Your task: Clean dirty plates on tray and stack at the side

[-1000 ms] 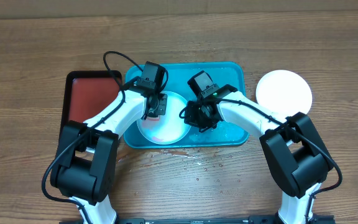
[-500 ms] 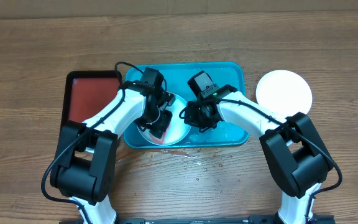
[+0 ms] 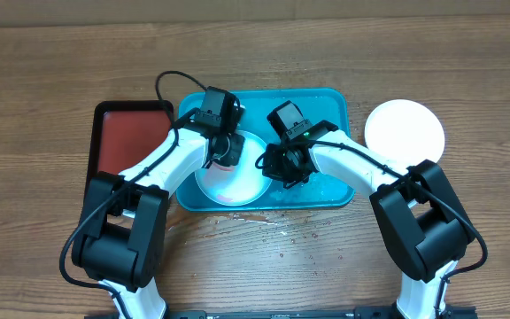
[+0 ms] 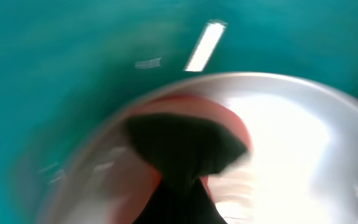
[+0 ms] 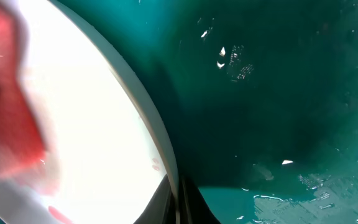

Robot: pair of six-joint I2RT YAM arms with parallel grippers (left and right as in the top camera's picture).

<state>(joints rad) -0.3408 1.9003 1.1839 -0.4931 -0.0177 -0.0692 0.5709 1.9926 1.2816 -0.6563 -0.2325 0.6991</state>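
A pale plate point(image 3: 233, 182) lies flat in the turquoise tray point(image 3: 326, 102), with a red smear point(image 3: 228, 193) on it. The right jaws pinch its right rim. The left jaws hang over the plate's far part — too blurred to tell whether apart or together — with the smear just nearer the robot.

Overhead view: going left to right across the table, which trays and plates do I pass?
dark red tray → turquoise tray, with a pale plate in its left half → white plate on the bare table
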